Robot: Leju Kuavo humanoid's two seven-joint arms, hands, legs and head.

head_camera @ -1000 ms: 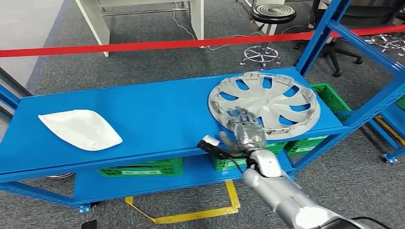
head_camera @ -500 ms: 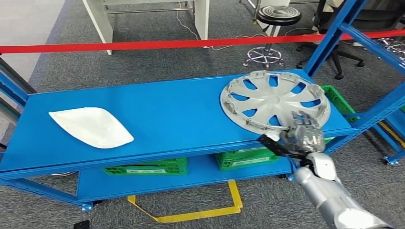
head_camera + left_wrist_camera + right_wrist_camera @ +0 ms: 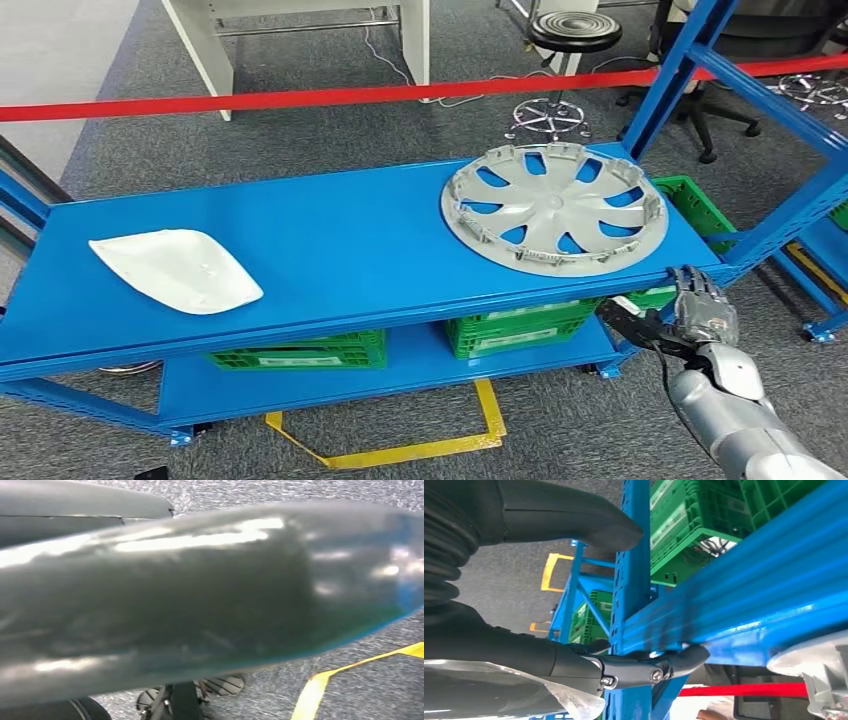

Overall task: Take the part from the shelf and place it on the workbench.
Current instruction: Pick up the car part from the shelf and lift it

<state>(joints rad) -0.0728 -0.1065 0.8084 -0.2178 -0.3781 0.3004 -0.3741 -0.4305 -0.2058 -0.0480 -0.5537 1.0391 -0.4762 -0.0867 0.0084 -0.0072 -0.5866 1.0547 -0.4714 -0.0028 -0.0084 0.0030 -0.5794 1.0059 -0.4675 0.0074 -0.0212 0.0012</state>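
A silver hubcap [image 3: 553, 207] lies flat at the right end of the blue shelf [image 3: 340, 240]. At the shelf's left end rests a white curved part [image 3: 174, 270]. My right hand [image 3: 700, 310] hovers off the shelf's front right corner, below and to the right of the hubcap, fingers apart and holding nothing. In the right wrist view the thumb [image 3: 574, 520] and the dark fingers [image 3: 644, 667] stand apart with the blue shelf edge [image 3: 744, 600] running between them. The hubcap's rim [image 3: 819, 665] lies just beyond the fingertips.
Green crates [image 3: 515, 328] [image 3: 295, 352] stand on the lower shelf. A blue upright post [image 3: 790, 220] rises close to my right hand. Red barrier tape [image 3: 300, 97] runs behind the shelf, with a stool [image 3: 572, 30] beyond it. Yellow tape [image 3: 490, 420] marks the floor in front.
My right hand has moved right from the hubcap's near rim to past the shelf's front right corner. The hubcap stays on the shelf. The camera shifted slightly.
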